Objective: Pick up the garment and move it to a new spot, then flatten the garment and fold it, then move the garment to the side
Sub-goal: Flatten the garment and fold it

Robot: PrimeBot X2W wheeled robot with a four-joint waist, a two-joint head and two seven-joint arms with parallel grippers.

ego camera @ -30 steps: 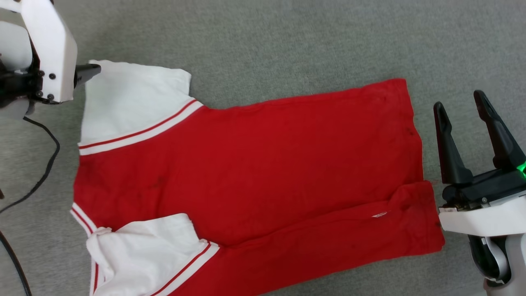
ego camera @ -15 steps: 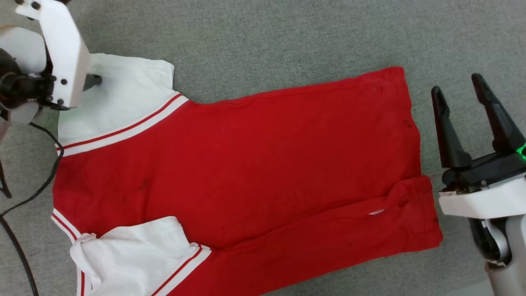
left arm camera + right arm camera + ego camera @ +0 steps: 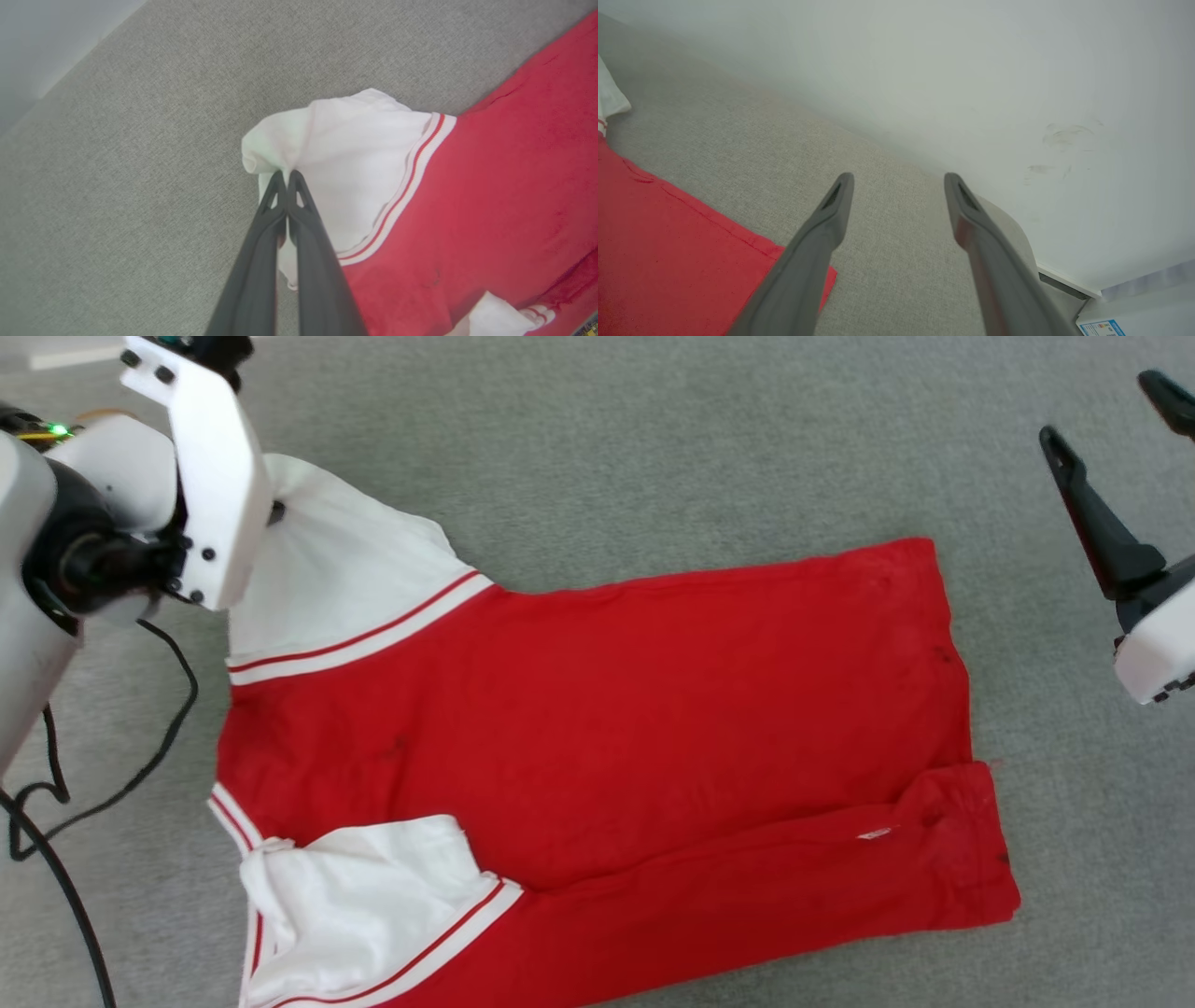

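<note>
My left tool (image 3: 286, 174) pinches the far white sleeve (image 3: 345, 140) of the garment (image 3: 597, 728), which lies mostly flat on the grey desk (image 3: 653, 448), my right tool (image 3: 899, 179) is spread wide past its hem, and the folding is not done.

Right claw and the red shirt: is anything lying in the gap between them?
No. Only bare grey surface separates the open right claw from the red shirt. The head view shows this, and the right wrist view agrees.
</note>
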